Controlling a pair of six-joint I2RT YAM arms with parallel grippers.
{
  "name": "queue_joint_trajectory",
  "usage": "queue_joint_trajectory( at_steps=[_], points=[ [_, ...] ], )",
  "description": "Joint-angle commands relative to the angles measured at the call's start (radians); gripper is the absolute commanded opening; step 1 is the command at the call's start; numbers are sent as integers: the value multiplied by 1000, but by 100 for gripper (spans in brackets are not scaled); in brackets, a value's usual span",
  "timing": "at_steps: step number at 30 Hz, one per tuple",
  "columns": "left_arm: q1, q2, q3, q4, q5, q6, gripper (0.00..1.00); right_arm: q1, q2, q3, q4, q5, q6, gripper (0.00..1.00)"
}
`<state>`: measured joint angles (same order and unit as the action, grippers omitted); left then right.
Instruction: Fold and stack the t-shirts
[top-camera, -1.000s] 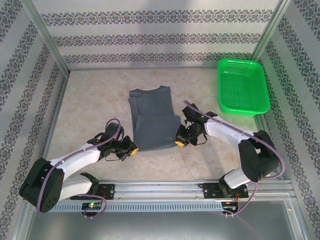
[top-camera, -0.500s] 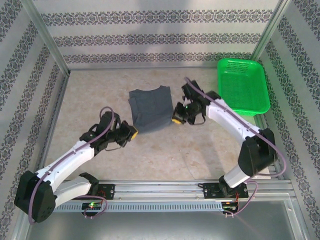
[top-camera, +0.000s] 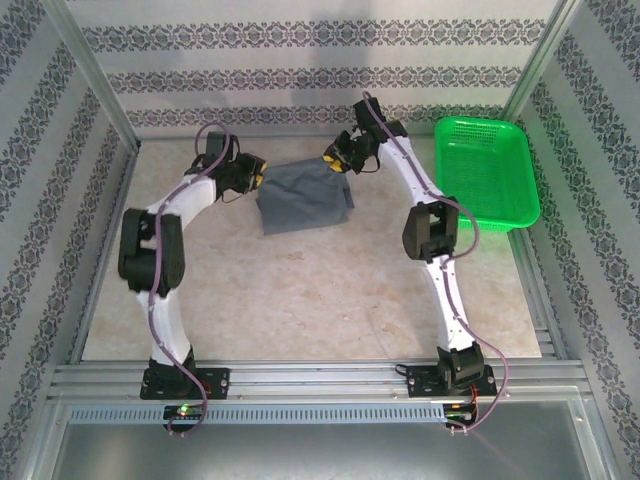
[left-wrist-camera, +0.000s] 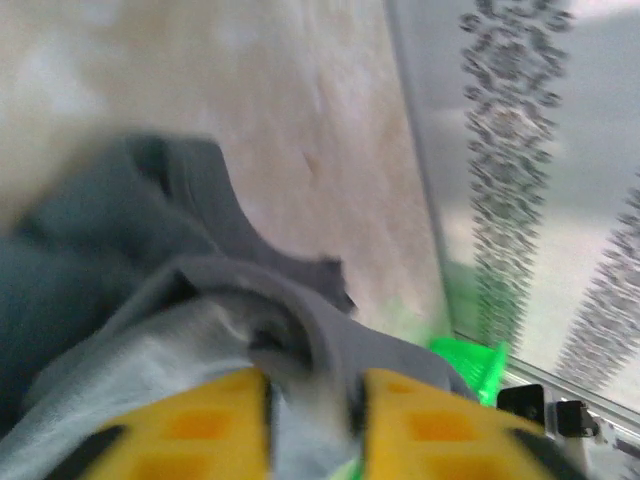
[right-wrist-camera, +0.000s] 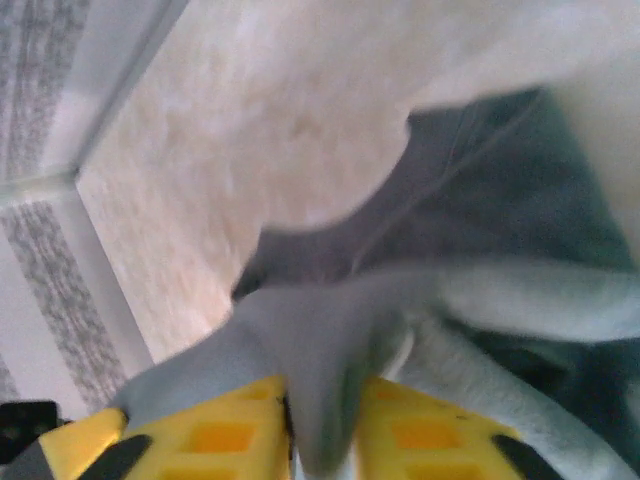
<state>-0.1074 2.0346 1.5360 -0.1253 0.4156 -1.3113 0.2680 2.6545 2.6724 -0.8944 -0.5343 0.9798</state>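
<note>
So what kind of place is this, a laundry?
Likely a robot test cell, not a laundry: a walled-in table, two arms on a metal rail, plus one t-shirt and a green basket.

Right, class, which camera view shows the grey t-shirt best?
The top external view: almost the whole folded t-shirt hangs in sight between the two arms. Each wrist view gives a blurred close-up of its cloth bunched between yellow fingers.

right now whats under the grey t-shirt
The beige table shows around the folded t-shirt; anything beneath the cloth is covered. Its far corners sit in the left fingers and the right fingers.
</note>
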Motion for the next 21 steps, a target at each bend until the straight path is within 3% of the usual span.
queue_joint_trajectory(
  at_steps=[1, 5, 8, 12, 14, 17, 21],
  points=[
    [31, 99, 160, -51, 34, 70, 47, -34, 106, 188, -67, -48, 43, 41],
    [20, 34, 168, -140, -10, 139, 56, -54, -28, 28, 32, -34, -26, 48],
    [-20, -130, -29, -87, -62, 100, 55, -66, -222, -225, 129, -7, -69, 49],
    [-163, -326, -291, 4, -137, -38, 56, -70, -539, -652, 329, 30, -96, 51],
    [-262, -384, -405, 98, -221, -148, 62, -69, -708, -903, 490, 39, -70, 54],
    [-392, -368, -492, 263, -332, -289, 67, -59, -940, -1241, 712, 52, 0, 58],
    [-469, -229, -459, 424, -436, -406, 72, -57, -1130, -1490, 759, 47, 45, 58]
  ],
)
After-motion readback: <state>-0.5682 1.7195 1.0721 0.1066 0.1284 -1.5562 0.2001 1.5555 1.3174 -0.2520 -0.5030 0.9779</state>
